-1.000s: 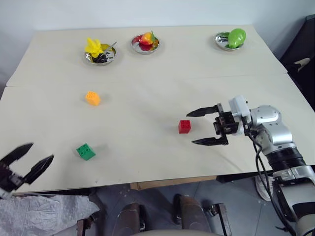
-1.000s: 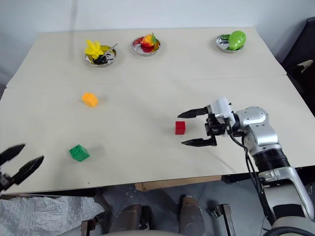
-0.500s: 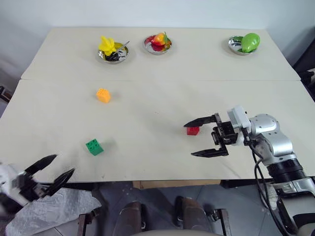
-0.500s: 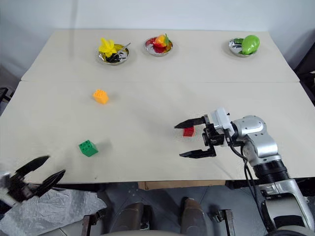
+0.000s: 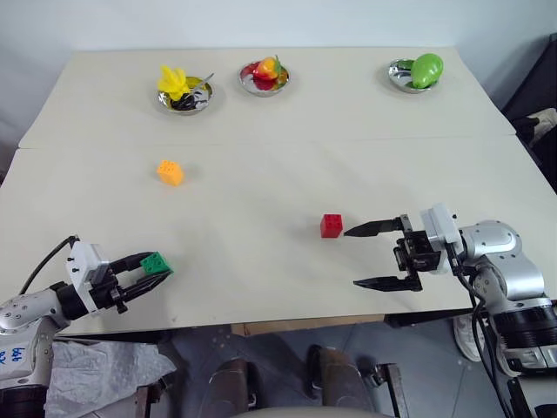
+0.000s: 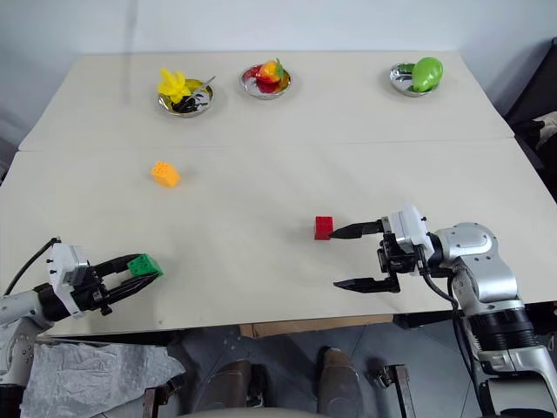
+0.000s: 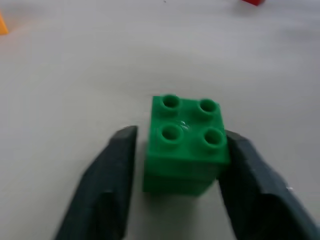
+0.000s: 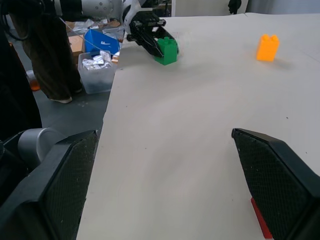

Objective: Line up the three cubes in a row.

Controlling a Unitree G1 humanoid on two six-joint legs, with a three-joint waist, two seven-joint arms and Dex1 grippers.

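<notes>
The green cube (image 5: 157,263) sits near the table's front left edge, and my left gripper (image 5: 159,266) is shut on it. In the left wrist view the two black fingers (image 7: 110,175) flank the studded green cube (image 7: 185,150), which rests on the table. The red cube (image 5: 331,225) stands alone at centre front. My right gripper (image 5: 352,258) hangs open just to its right, with the upper fingertip close to the cube and not touching it. The orange-yellow cube (image 5: 169,171) lies further back on the left.
Three steel bowls of toy fruit line the far edge: yellow (image 5: 183,96), red (image 5: 264,77), green (image 5: 409,71). A seam crosses the table (image 5: 348,139). The right wrist view shows a person's legs (image 8: 30,55) and a blue box (image 8: 102,42) on the floor past the table's left end.
My left gripper came in from the table's front left edge to the green cube and shut on it. My right gripper drew back to the right of the red cube, staying open.
</notes>
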